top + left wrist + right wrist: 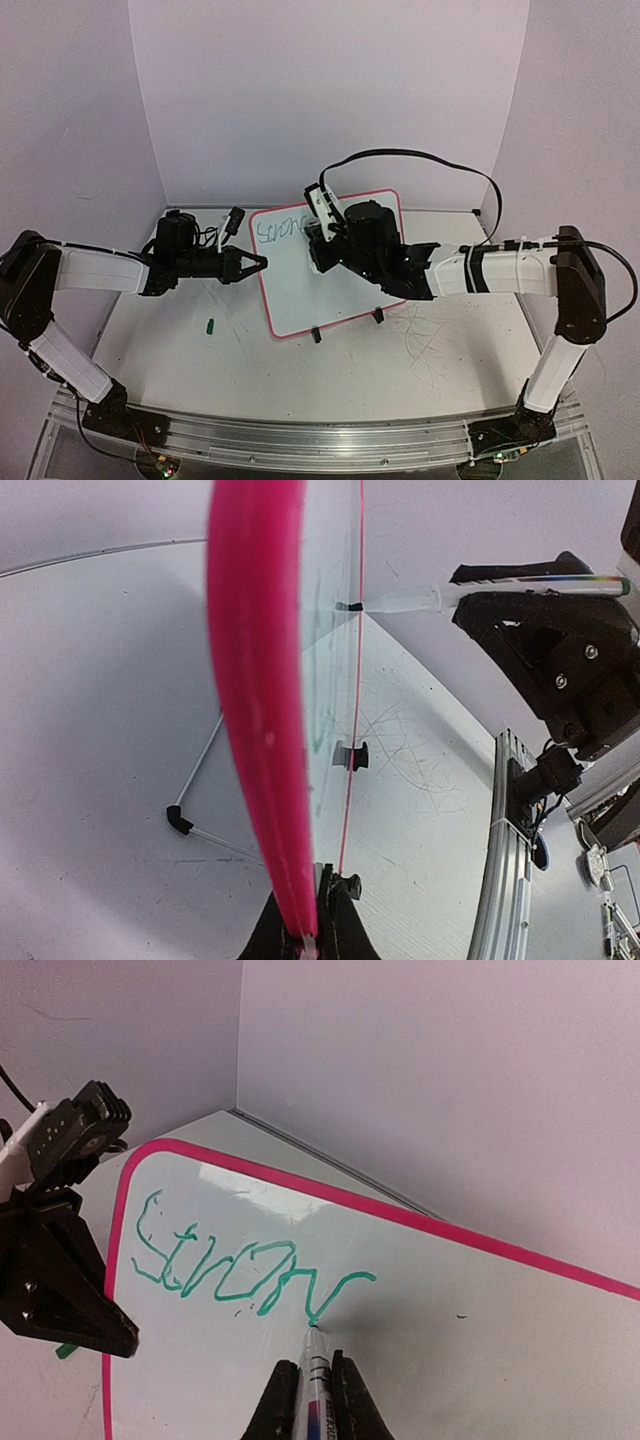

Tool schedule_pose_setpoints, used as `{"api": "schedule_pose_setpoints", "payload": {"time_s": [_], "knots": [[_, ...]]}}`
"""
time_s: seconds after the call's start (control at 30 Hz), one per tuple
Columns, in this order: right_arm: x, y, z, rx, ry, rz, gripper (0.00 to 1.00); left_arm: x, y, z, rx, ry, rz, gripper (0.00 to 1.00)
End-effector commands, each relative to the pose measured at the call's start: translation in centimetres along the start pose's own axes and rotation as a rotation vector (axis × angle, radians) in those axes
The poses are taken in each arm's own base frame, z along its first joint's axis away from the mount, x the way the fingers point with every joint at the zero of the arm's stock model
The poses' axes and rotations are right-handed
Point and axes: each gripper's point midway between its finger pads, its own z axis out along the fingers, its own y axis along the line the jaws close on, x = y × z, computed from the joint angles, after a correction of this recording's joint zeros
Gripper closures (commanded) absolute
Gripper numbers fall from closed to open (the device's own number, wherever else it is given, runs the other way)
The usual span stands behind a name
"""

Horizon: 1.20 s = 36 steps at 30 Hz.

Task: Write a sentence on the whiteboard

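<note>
The whiteboard (330,290) with its pink-red rim stands tilted on two black clip feet at mid-table. Green handwriting (280,229) runs along its top left and reads roughly "Stron" in the right wrist view (230,1275). My left gripper (258,264) is shut on the board's left rim (255,680), the jaws pinching the edge (310,935). My right gripper (322,240) is shut on a green marker (316,1380). The marker's tip touches the board at the end of the last stroke. The marker also shows in the left wrist view (450,595).
A small green marker cap (211,324) lies on the scuffed tabletop left of the board. The clip feet (315,335) sit at the board's near edge. White walls close the back and sides. A black cable loops above the right arm (480,180).
</note>
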Motion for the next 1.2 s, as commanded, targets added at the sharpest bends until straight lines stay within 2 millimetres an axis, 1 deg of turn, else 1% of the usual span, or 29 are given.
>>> {"api": "schedule_pose_setpoints", "payload": {"time_s": [0.0, 0.23, 0.5, 0.63, 0.8, 1.0, 1.17], "knots": [[-0.9, -2.2, -1.0, 0.094, -0.005, 0.013, 1.0, -2.0, 2.0, -0.3, -0.125, -0.049, 0.111, 1.0], [-1.8, -2.7, -0.9, 0.121, -0.032, 0.014, 1.0, -2.0, 2.0, -0.3, -0.125, -0.049, 0.111, 1.0], [-3.2, -2.8, -0.2, 0.129, -0.072, 0.018, 1.0, -2.0, 2.0, -0.3, -0.124, -0.047, 0.111, 1.0], [-3.6, -3.0, 0.1, 0.133, -0.08, 0.022, 1.0, -1.9, 2.0, -0.2, -0.122, -0.045, 0.11, 1.0], [-3.7, -3.0, 0.4, 0.132, -0.082, 0.019, 1.0, -1.9, 2.1, -0.2, -0.121, -0.045, 0.112, 1.0], [-3.8, -2.5, 0.6, 0.105, -0.085, 0.018, 1.0, -1.9, 2.1, -0.1, -0.122, -0.043, 0.111, 1.0], [-2.8, -2.4, 0.4, 0.091, -0.058, 0.017, 1.0, -1.9, 2.1, -0.1, -0.121, -0.044, 0.111, 1.0]]}}
